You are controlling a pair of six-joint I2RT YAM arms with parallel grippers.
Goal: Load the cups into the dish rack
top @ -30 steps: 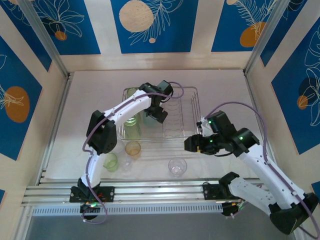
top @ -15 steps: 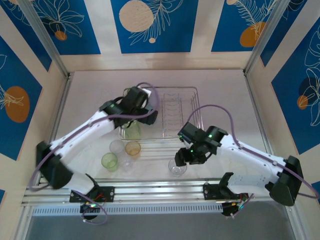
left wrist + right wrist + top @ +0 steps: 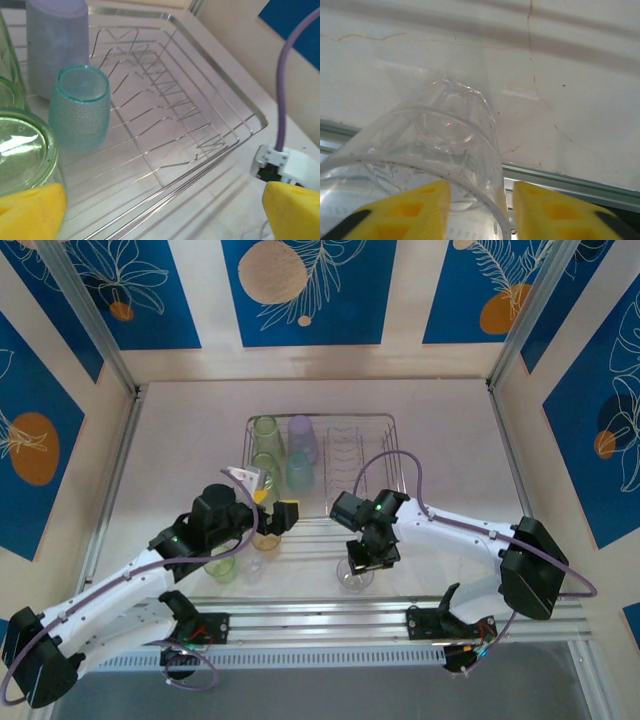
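Left gripper (image 3: 268, 508): released, jaws wide and empty, at the near edge of the dish rack (image 3: 375, 422). The rack holds the teal cup (image 3: 80, 107), lilac cup (image 3: 55, 45) and green cups (image 3: 265, 430). Right gripper (image 3: 481, 210): fingers straddle the rim wall of the clear cup (image 3: 354, 577), which stands upright on the bench (image 3: 450, 440) before the rack. Whether it is clamped cannot be told.

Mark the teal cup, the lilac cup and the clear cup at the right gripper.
teal cup (image 3: 79, 115): left wrist view, on its textured side wall.
lilac cup (image 3: 57, 45): left wrist view, on its side wall.
clear cup (image 3: 465, 120): right wrist view, on its side wall, toward the base.
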